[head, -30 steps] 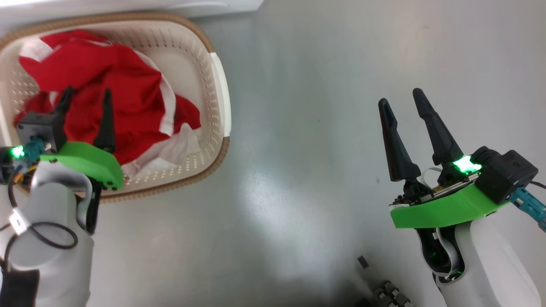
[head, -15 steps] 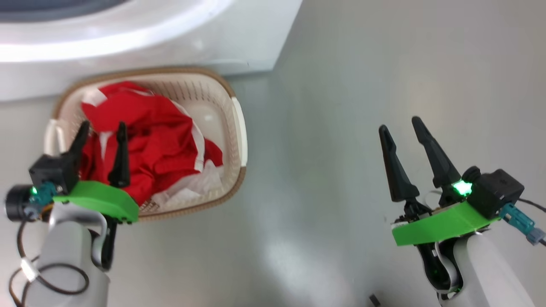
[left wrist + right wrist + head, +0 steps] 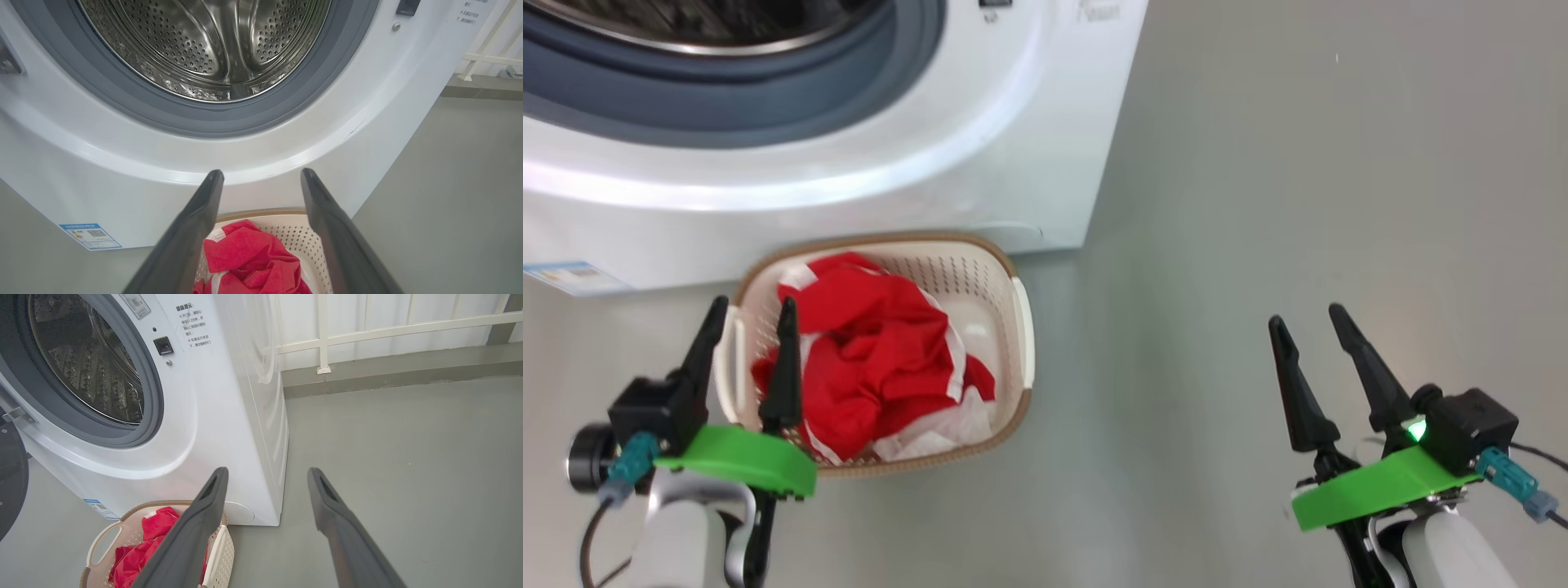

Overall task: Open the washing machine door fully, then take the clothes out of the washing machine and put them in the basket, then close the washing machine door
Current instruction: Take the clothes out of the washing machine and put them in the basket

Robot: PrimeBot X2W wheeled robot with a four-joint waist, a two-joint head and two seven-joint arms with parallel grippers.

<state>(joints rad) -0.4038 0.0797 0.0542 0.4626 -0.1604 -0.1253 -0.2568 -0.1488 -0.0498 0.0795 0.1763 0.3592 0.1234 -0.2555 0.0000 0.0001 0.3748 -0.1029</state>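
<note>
Left fingers (image 3: 786,359): spread apart, gripping nothing.
Left gripper (image 3: 752,309): above the basket's (image 3: 882,239) left side, tips pointing toward its far rim.
Right fingers (image 3: 1294,384): spread apart, gripping nothing.
Right gripper (image 3: 1305,317): well to the right of the basket, over bare floor (image 3: 1258,163).
Clothes (image 3: 874,359): red fabric with white trim, heaped inside the basket.
Basket: upright on the floor.
Washing machine (image 3: 931,163): just behind the basket's far rim; grey rubber ring (image 3: 204,118) and perforated steel drum (image 3: 204,41) exposed.
Washing machine door (image 3: 10,477): swung open; dark edge seen beyond the basket's left side.
</note>
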